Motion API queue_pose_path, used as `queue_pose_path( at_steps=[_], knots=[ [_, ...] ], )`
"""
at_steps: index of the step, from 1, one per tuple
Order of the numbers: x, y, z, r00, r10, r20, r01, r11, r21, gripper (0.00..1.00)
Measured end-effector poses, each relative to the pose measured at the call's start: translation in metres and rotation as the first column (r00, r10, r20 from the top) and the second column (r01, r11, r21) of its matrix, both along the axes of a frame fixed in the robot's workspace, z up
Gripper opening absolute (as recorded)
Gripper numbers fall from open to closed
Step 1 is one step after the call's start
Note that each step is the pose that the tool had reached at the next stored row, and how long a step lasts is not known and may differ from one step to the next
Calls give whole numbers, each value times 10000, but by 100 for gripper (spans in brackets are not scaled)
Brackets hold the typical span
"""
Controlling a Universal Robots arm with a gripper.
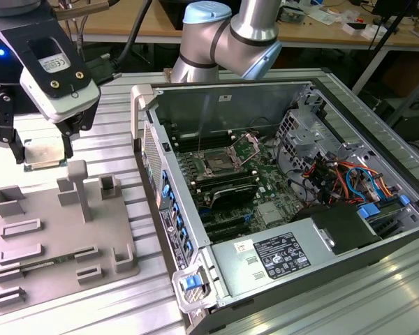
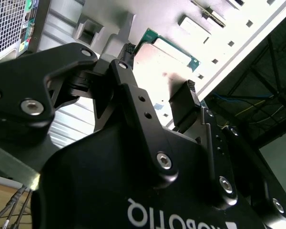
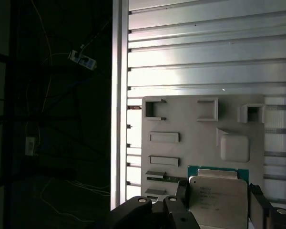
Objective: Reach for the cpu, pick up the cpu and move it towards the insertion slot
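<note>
The cpu [image 1: 40, 155] is held pinched, lying flat, in the hand [image 1: 43, 149] by the edge of the grey tray [image 1: 56, 230]. The slot [image 1: 220, 165] lies well apart toward the exterior view's right, inside the open case [image 1: 141, 112], past its near wall.

cpu [image 1: 43, 155] clamped level, insertion slot [image 1: 216, 165] distant

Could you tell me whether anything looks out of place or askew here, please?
Nothing stands out: the cpu sits squarely in the hand beside the grey tray, and the insertion slot looks undamaged.
</note>
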State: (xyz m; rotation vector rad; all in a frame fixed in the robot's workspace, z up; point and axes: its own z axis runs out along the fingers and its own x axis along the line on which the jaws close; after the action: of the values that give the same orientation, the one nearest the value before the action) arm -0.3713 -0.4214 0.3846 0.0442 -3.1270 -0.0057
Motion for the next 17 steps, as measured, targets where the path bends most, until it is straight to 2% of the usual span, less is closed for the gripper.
queue_pose_path(
  at_steps=[8,17],
  knots=[
    [70,0,0,10000,-1,0,1,10000,0,55],
    [77,0,10,10000,-1,0,1,10000,-1,55]
  ],
)
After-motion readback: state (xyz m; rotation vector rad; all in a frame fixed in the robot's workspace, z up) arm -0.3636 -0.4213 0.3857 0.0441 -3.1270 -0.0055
